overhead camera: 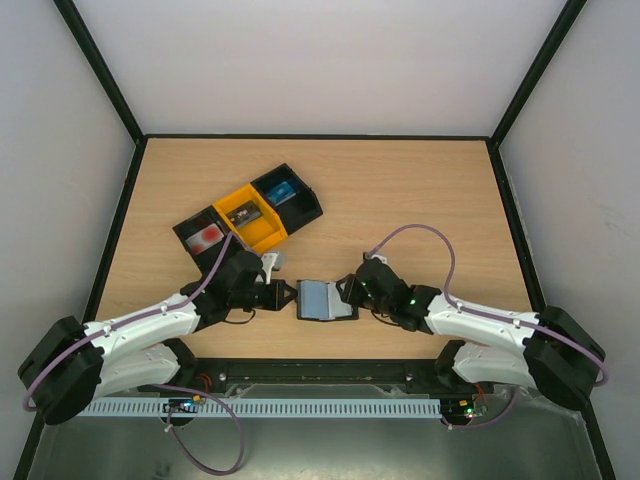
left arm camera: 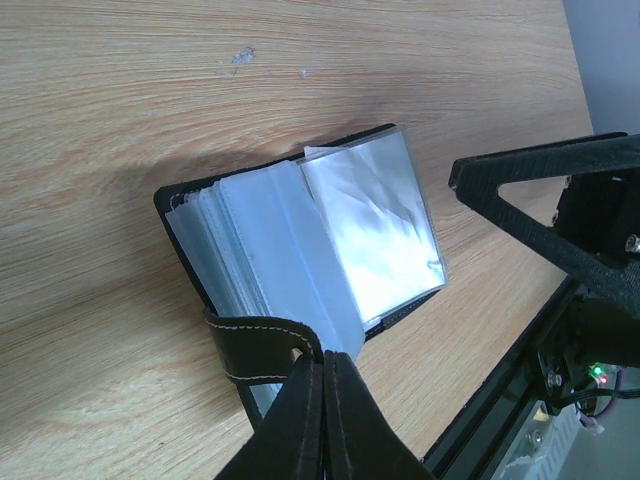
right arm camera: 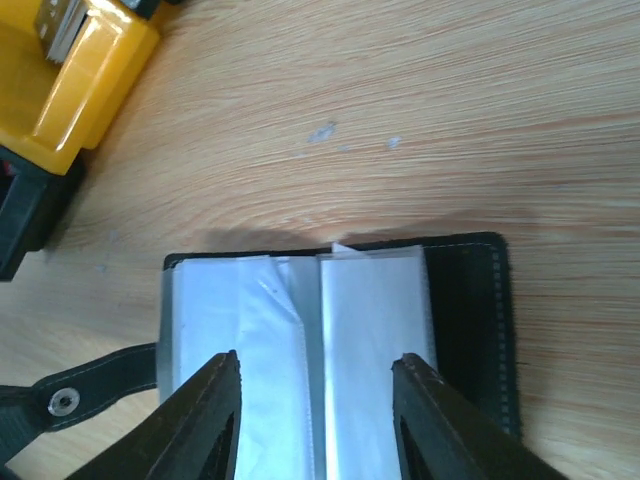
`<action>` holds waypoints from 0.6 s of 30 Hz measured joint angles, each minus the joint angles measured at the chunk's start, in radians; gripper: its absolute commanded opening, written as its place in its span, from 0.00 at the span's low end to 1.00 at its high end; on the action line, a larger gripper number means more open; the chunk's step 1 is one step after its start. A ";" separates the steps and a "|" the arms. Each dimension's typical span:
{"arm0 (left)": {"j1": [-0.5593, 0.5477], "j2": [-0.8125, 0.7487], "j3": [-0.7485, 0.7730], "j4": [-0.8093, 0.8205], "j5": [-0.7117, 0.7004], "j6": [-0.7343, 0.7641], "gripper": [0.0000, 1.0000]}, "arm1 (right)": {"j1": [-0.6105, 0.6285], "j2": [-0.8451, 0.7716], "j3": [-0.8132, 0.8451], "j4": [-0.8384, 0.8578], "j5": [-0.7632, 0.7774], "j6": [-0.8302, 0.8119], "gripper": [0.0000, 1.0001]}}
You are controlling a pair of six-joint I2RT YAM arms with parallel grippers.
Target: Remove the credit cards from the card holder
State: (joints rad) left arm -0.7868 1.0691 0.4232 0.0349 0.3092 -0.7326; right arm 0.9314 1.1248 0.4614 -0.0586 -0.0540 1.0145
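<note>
The left arm reaches in from the near-left corner of the table point(overhead camera: 420, 190). Just past it a row of three bins runs diagonally: a black bin point(overhead camera: 183, 229) at the near-left end with a red card point(overhead camera: 206, 236) in it, a yellow bin point(overhead camera: 262, 228) in the middle holding something small and dark, and another black bin point(overhead camera: 310, 206) at the far-right end with a blue card point(overhead camera: 283, 191) in it.

The left gripper point(overhead camera: 288, 296) sits at the left edge of the card holder point(overhead camera: 325, 300). In the left wrist view its fingers are pressed together on the holder's black stitched strap point(left arm camera: 255, 350) - pinched tight, no gap showing.

The holder lies open and flat on the wood, near the front edge and about midway between the two arms. Its clear plastic sleeves point(left arm camera: 375, 225) are fanned upward, pale and glossy.

The right gripper point(overhead camera: 347, 292) comes in from the right, at the holder's right edge. Its fingers point(right arm camera: 212, 410) are partly open over the sleeves, one toward each side of the stack - whether they touch the plastic I cannot tell, and nothing is clamped between them.
</note>
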 measured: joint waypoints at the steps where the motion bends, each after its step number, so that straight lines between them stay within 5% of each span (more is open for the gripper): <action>1: 0.000 0.000 0.000 0.000 0.000 0.000 0.03 | 0.000 0.005 0.000 0.014 -0.011 0.002 0.35; 9: 0.000 0.000 0.000 -0.021 -0.032 0.003 0.05 | 0.029 0.159 0.000 0.151 -0.103 0.005 0.21; 18: 0.000 -0.032 0.000 -0.057 -0.061 -0.030 0.39 | 0.032 0.311 -0.004 0.283 -0.171 0.006 0.17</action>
State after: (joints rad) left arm -0.7868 1.0367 0.4232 -0.0219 0.2485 -0.7624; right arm 0.9638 1.4361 0.4576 0.2241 -0.2253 1.0206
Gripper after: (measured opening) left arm 0.310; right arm 0.193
